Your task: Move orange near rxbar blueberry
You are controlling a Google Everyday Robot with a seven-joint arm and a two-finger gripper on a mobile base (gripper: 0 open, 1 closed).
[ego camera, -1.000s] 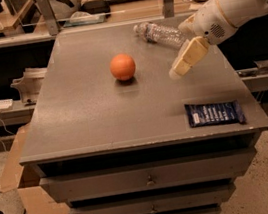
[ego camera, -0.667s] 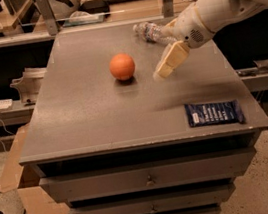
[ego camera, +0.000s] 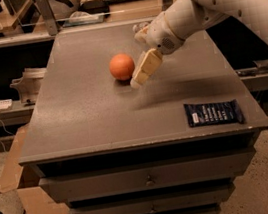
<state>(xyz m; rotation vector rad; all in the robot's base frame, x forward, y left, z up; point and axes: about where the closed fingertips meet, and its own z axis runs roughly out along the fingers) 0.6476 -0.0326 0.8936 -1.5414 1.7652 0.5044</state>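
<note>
The orange (ego camera: 121, 66) sits on the grey table top (ego camera: 99, 109), left of centre. The rxbar blueberry (ego camera: 213, 113), a flat dark navy wrapper with white print, lies near the table's front right corner. The gripper (ego camera: 143, 70), with cream-coloured fingers on a white arm that reaches in from the upper right, is just right of the orange, close beside it and low over the table. The clear water bottle is mostly hidden behind the arm.
The table top sits over a cabinet with drawers (ego camera: 148, 180). A shelf with gear (ego camera: 84, 15) runs behind the table. A cardboard box (ego camera: 20, 187) stands on the floor at the left.
The gripper has moved left and down across the table, from near the bottle to right beside the orange. The orange and the bar have not moved.
</note>
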